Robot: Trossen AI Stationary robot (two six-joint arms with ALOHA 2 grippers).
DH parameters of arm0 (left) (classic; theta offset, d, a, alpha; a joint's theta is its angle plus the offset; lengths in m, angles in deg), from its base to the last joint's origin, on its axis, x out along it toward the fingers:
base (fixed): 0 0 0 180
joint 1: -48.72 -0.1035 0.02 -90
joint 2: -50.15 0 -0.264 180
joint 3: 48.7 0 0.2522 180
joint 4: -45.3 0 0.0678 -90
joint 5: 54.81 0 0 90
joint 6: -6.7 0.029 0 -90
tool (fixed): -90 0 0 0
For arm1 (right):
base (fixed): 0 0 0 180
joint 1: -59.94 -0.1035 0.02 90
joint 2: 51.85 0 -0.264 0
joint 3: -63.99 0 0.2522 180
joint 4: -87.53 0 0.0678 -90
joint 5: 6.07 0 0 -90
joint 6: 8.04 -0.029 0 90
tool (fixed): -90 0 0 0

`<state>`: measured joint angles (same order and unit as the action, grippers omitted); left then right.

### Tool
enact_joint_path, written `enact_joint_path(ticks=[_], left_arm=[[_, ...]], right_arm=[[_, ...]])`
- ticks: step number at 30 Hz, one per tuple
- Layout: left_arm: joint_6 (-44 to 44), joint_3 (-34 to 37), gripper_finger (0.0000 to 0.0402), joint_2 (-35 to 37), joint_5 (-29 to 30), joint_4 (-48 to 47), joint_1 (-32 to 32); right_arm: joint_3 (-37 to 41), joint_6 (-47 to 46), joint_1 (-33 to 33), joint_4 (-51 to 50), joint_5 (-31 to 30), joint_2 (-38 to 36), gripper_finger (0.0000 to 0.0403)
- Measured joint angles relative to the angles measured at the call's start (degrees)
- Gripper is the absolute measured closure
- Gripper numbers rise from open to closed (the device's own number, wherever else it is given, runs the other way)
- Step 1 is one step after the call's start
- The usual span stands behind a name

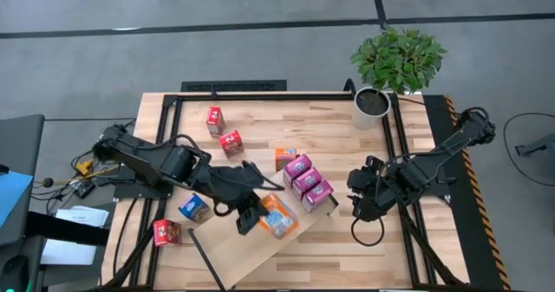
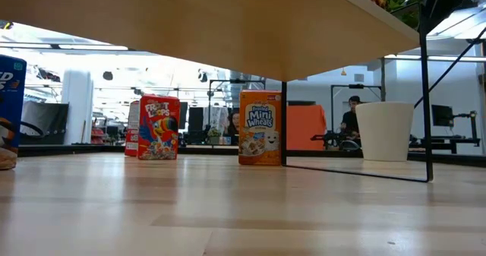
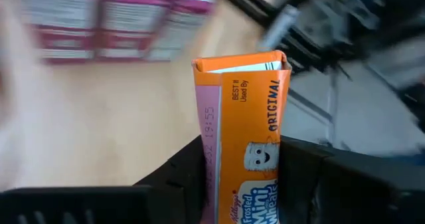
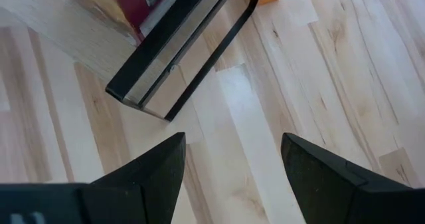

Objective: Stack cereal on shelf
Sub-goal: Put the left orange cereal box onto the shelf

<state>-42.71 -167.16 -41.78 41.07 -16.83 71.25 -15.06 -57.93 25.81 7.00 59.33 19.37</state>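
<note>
Left gripper [image 3: 242, 184] pinching orange Frosted Mini-Wheats box [image 3: 242, 131], right gripper [image 4: 232, 161] spread

Two dark, multi-jointed arms w/ black cabling are seen, each ended by matte black wedge-shaped fingers [image 4: 149, 177].

Planked wooden table [image 1: 347, 240], pale shelf [image 1: 251, 249] bearing three pink boxes [image 1: 307, 181], loose cereal boxes [image 1: 222, 129], potted plant [image 1: 375, 100]

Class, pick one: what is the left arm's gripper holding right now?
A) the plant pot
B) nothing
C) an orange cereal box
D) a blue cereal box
C: the left wrist view shows the left gripper with its jaws closed on an orange cereal box above the shelf.
</note>
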Motion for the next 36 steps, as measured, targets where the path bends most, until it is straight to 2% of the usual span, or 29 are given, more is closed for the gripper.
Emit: enact_joint_path(ticks=[4,9,12,16,22,36], left_arm=[[4.65,-13.04,0.0287,-4.35,-0.81,-2.61,0.78],[7.22,-30.33,0.0293,-10.45,6.96,-17.25,2.5],[5.55,-27.08,0.0294,-10.05,11.01,-18.5,3.43],[1.33,-23.6,0.0294,-10.18,11.16,-23.18,3.4],[-2.99,-22.5,0.0294,-13.38,14.11,-28.53,3.08],[-7.33,-22.51,0.0295,-19.12,11.02,-28.15,3.23]], right_arm=[[-0.01,0.22,0.29,0.25,0.11,0.0,0.0128],[-0.01,0.24,0.57,0.4,0.11,0.02,0.0128],[-0.01,0.19,0.57,0.84,0.28,0.02,0.0128],[-0.01,-0.2,0.55,1.47,0.42,0.02,0.0128],[-0.01,-1.09,0.55,1.98,0.52,0.02,0.0128],[0.01,-1.25,0.55,3.42,0.48,0.0,0.0128]])
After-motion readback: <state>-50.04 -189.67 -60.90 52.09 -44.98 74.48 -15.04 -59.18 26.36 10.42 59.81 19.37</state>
